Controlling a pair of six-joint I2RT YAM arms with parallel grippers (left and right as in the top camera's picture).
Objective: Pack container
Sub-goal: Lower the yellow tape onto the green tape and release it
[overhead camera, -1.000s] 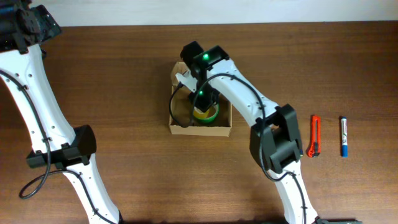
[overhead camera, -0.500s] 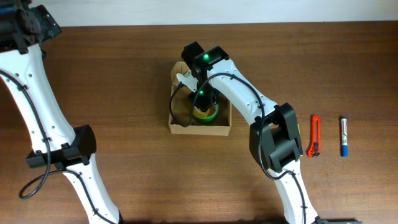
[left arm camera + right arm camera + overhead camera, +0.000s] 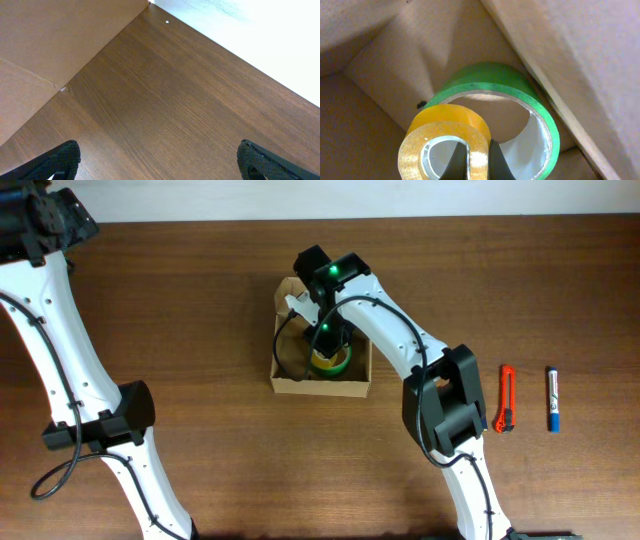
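Overhead, the container (image 3: 320, 388) sits mid-frame on the surface (image 3: 200, 330), right jaws inside it; the left wrist view shows left jaws wide open; the right wrist view shows right jaws clamped on the yellow tape roll (image 3: 445, 145) by the green tape roll (image 3: 520, 95), the cardboard probably light, flexible, best pinched at a wall's rim.

Dark-brown wood-grain table (image 3: 200, 300), pale strip (image 3: 300, 198) beyond far edge.

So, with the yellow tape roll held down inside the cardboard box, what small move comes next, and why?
Probably open the right gripper: it pinches the yellow tape roll low inside the light-brown cardboard box, by the green tape roll, so releasing should leave it packed.
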